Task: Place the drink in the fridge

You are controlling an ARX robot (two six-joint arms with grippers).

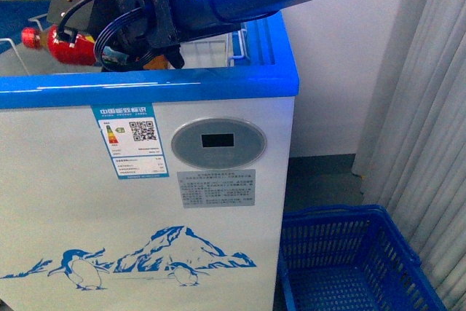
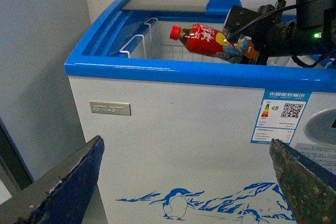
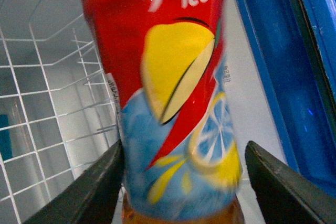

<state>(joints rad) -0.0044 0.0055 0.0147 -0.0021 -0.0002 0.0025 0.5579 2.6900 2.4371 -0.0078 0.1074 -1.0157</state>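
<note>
Right end effector [image 2: 239, 45] clenched around the drink [image 2: 202, 39], holding it sideways over the open fridge [image 2: 173, 129], above its wire basket [image 3: 47, 114], near the front rim. Left end effector [image 2: 186, 182] spread wide, holding nothing, facing the fridge front.

Hidden and cropped parts

The red-labelled plastic drink bottle [image 1: 62, 43] is half covered by the black right gripper [image 1: 127, 49]; the blue plastic basket [image 1: 357, 260] is cut off by the edge.

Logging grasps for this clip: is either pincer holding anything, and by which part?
The right pincer holds the drink near its base end; the left pincer is open and empty.
</note>
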